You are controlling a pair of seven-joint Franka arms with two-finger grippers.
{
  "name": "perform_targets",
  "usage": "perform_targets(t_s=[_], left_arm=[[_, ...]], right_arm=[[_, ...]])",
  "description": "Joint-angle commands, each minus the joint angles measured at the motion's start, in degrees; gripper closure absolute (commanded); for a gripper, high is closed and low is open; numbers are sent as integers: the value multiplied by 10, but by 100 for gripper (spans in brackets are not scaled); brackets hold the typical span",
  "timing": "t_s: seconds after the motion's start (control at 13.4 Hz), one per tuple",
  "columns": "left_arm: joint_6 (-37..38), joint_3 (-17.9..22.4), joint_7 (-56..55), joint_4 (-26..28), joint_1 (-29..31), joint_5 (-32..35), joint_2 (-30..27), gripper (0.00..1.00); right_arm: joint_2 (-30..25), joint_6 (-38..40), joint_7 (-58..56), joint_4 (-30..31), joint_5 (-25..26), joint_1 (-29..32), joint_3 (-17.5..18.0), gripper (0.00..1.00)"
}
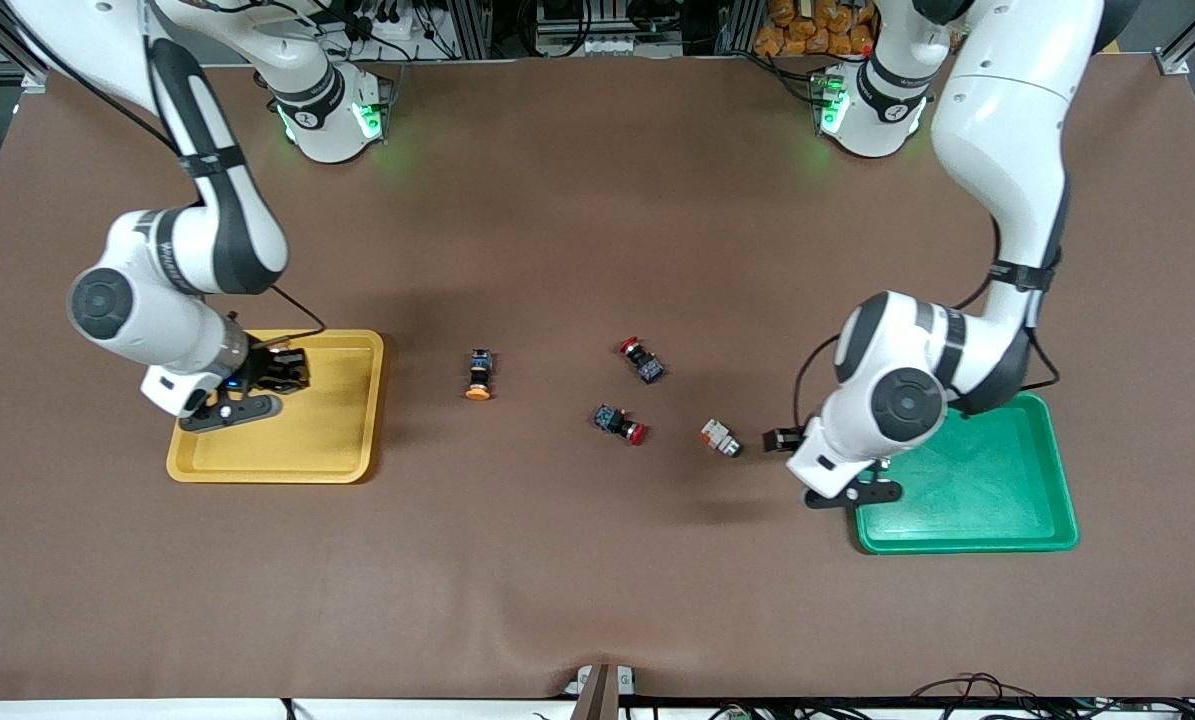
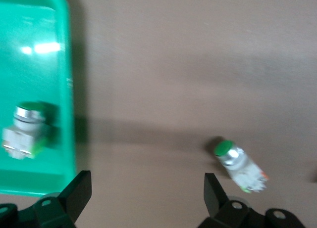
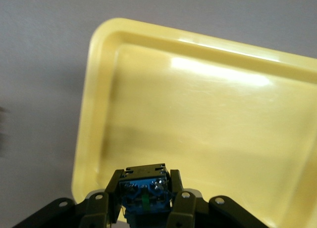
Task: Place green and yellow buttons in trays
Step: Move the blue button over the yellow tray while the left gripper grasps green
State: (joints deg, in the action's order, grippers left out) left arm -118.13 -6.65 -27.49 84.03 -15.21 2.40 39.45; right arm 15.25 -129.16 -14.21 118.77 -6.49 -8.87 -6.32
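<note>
My right gripper [image 1: 287, 373] hangs over the yellow tray [image 1: 332, 445], shut on a black-blue button [image 3: 143, 188]; its cap is hidden. The tray also shows in the right wrist view [image 3: 208, 119]. My left gripper [image 1: 789, 442] is open and empty over the table, beside the rim of the green tray [image 1: 997, 490]. A white button with a green cap [image 2: 26, 131] lies in that tray [image 2: 39, 45]; the arm hides it in the front view. A second white button [image 1: 720, 438] lies on the table close to the left gripper [image 2: 146, 193], and shows in the left wrist view [image 2: 238, 164]. A yellow-capped button [image 1: 479, 374] lies mid-table.
Two black-blue switches with red caps lie on the brown table between the trays, one [image 1: 642, 359] farther from the front camera, one [image 1: 620, 423] nearer, next to the white button. The arms' bases stand along the table's back edge.
</note>
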Motion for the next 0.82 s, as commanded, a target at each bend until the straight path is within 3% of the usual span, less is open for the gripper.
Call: perform_targets(t_s=[0.0, 0.22, 0.37, 0.74], left_arm=[[-21, 1, -41, -14, -17, -21, 26, 0], [-82, 1, -103, -14, -33, -31, 51, 0], [-118, 2, -136, -16, -45, -38, 57, 0], [-127, 2, -207, -45, -63, -38, 77, 0]], right_arm=[[-13, 45, -27, -13, -2, 23, -3, 100], [-9, 64, -19, -21, 59, 27, -45, 100], [9, 53, -20, -32, 65, 28, -55, 100], [57, 0, -22, -37, 65, 28, -60, 100]])
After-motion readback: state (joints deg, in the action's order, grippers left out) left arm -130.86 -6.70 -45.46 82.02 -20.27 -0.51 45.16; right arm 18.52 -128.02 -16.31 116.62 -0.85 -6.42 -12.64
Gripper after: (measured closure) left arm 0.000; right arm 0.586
